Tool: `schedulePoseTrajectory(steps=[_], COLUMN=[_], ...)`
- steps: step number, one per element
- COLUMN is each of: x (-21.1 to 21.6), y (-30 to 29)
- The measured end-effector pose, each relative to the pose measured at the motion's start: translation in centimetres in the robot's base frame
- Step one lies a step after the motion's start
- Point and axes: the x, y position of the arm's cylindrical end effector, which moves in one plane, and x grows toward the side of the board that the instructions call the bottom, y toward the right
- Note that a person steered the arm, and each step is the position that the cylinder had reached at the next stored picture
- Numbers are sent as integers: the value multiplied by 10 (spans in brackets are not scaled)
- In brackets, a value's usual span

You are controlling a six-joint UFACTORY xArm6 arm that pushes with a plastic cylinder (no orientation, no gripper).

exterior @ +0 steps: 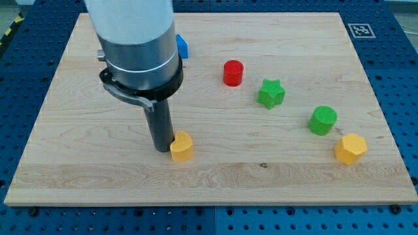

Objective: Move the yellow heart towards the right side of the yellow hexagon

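The yellow heart (pixel 182 146) lies on the wooden board (pixel 215 176) a little left of the middle, near the view's bottom. My tip (pixel 162 149) stands right against the heart's left side, touching or nearly touching it. The yellow hexagon (pixel 351 148) lies far to the view's right, near the board's right edge, at about the same height as the heart.
A green cylinder (pixel 322 120) sits just up and left of the hexagon. A green star (pixel 270 93) and a red cylinder (pixel 233 72) lie nearer the middle. A blue block (pixel 182 46) is partly hidden behind the arm at the view's top.
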Motion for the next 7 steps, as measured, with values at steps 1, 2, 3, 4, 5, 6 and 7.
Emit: schedulePoseTrajectory(steps=[1,2,3,4,5,6,7], x=[0,0,-7,-4,5,5,5], y=[10,20,20,31,42,47,62])
